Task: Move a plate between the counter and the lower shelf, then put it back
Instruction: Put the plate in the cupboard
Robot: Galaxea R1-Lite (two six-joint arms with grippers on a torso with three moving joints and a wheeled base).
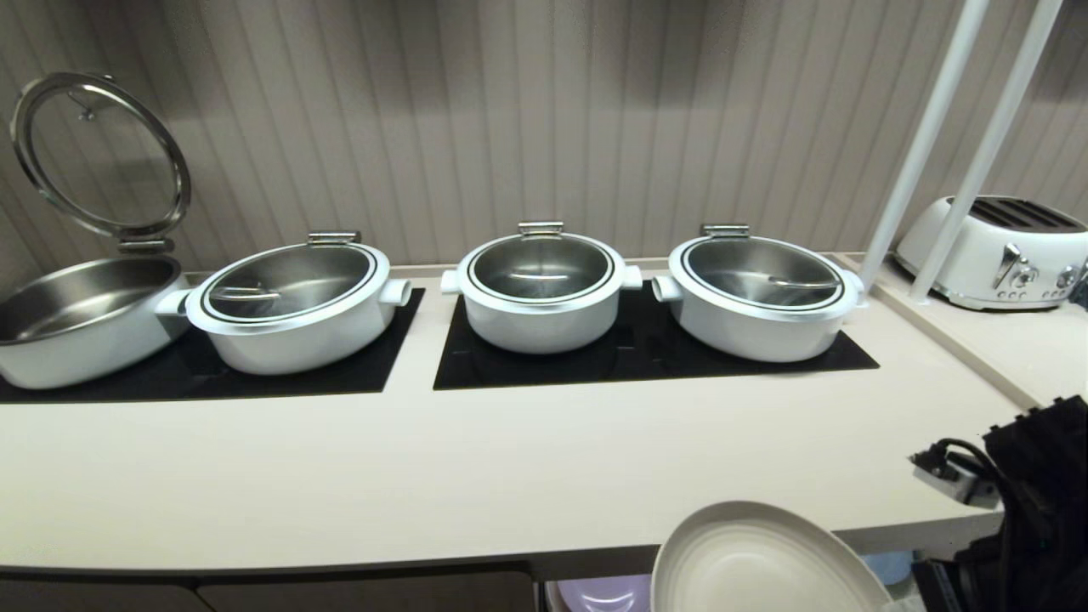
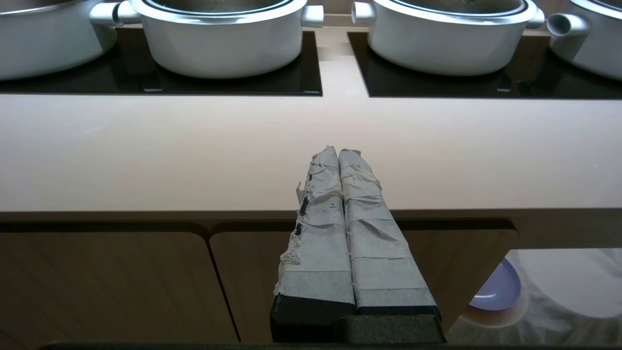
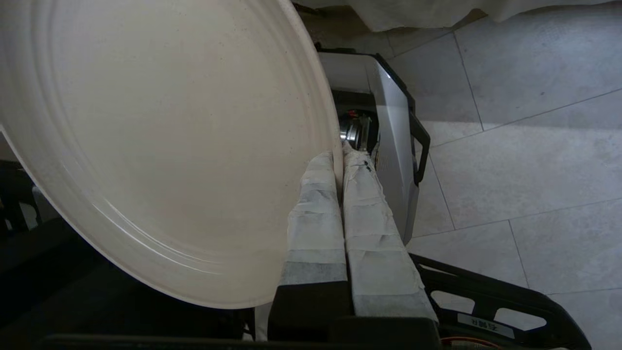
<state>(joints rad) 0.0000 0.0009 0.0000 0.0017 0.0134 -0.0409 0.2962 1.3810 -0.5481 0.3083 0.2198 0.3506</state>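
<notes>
The right gripper [image 3: 340, 158] has its taped fingers [image 3: 316, 209] pressed together on the rim of the plate [image 3: 160, 146], pinching the edge between them; the cream disc fills the upper left and centre of the right wrist view, tilted on edge against grey floor tiles [image 3: 510, 160] and part of the robot's own base [image 3: 388, 146]. In the head view the same plate [image 1: 756, 565] shows at the bottom of the frame, right of centre, held in the air just in front of the counter's front edge and below its top, with the dark right arm [image 1: 1037, 510] rising beside it at the lower right. The counter [image 1: 425, 476] runs across the middle of that frame, its beige top bare near the front. Behind, two black glass panels [image 1: 646, 353] carry four white pots [image 1: 544, 293]: three with glass lids down, and the one at the far left with its lid [image 1: 98, 153] hinged upright. A white toaster [image 1: 994, 251] sits at the upper right, past two white poles [image 1: 952, 144]. The left gripper [image 2: 338, 153] hangs in front of the counter edge with its taped fingers [image 2: 320, 214] touching along their length and holding nothing. In the lower right of the left wrist view, the lower shelf [image 2: 563, 287] shows a white cloth and a lilac plate [image 2: 495, 291].
</notes>
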